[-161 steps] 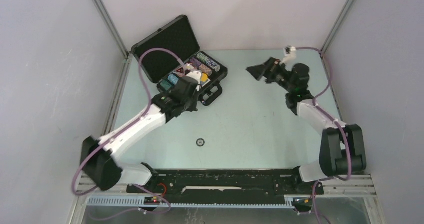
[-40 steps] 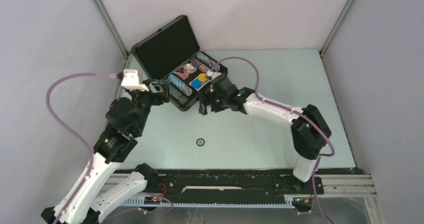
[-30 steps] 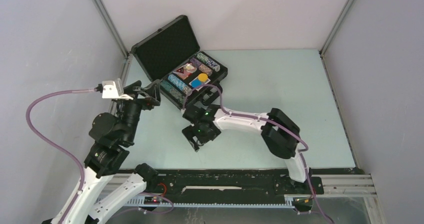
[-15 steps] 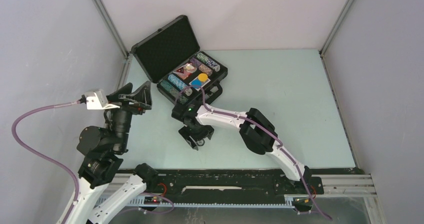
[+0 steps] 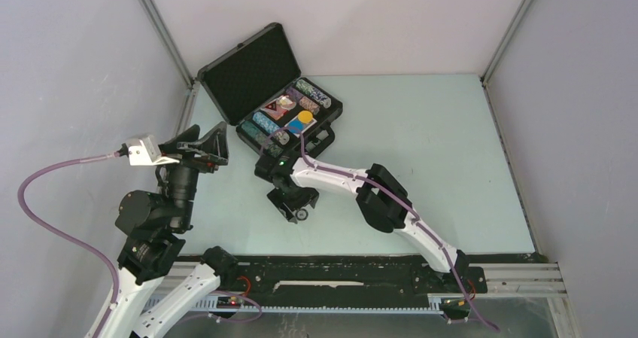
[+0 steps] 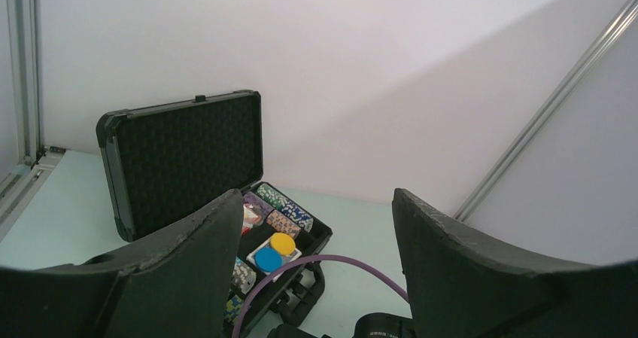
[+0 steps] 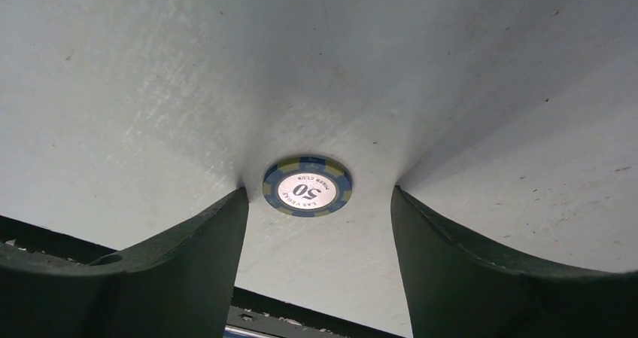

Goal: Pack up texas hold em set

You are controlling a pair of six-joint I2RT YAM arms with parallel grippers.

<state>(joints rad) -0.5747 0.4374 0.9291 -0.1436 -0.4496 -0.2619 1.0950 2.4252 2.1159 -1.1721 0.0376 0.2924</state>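
Observation:
The black poker case [image 5: 248, 71] lies open at the back left, its tray [image 5: 331, 120] holding rows of chips, cards, and a blue and a yellow disc [image 6: 275, 251]. One loose blue and yellow chip [image 7: 307, 185] marked 50 lies flat on the table [image 5: 421, 150], also seen as the chip [image 5: 302, 214] in the top view. My right gripper [image 7: 317, 193] is down at the table, open, one finger on each side of the chip, with gaps to both. My left gripper [image 6: 317, 202] hangs open and empty in the air left of the case [image 6: 188, 157].
The right arm's purple cable [image 6: 331, 266] arcs across in front of the case. A black rail [image 5: 338, 274] runs along the table's near edge, a short way in front of the chip. Grey walls and metal posts enclose the table on three sides.
My right arm swung from beside the case down to the loose chip, and its jaws narrowed a little around it. My left arm pulled back left and rose, then held still.

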